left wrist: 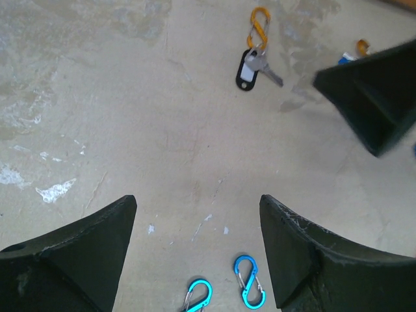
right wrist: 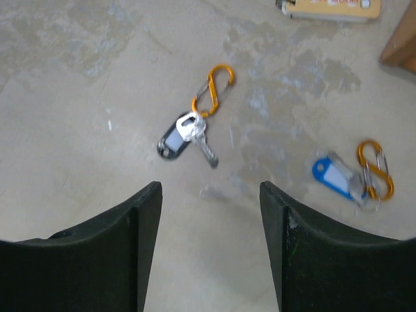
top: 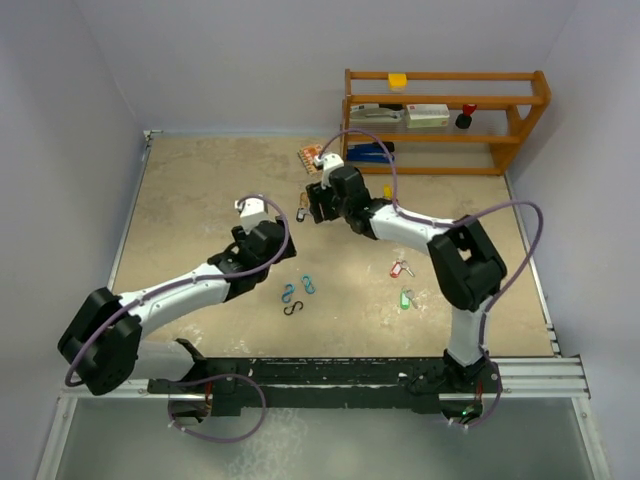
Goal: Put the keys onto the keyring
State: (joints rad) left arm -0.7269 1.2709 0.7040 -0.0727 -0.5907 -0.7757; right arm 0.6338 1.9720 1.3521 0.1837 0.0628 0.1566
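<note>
Beige stone tabletop (top: 200,190): left gripper (left wrist: 198,208) and right gripper (right wrist: 209,195) stood wide and empty, the black-tagged key (right wrist: 177,140) on its orange clip (right wrist: 214,88) at the right's twelve o'clock; a straight-up retreat would avoid snagging.

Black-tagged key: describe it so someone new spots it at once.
From the wooden shelf at the back, come toward the right gripper. Just ahead of it lies a silver key with a black plastic tag, on an orange S-shaped clip. The neighbouring clipped key has a blue tag.
</note>
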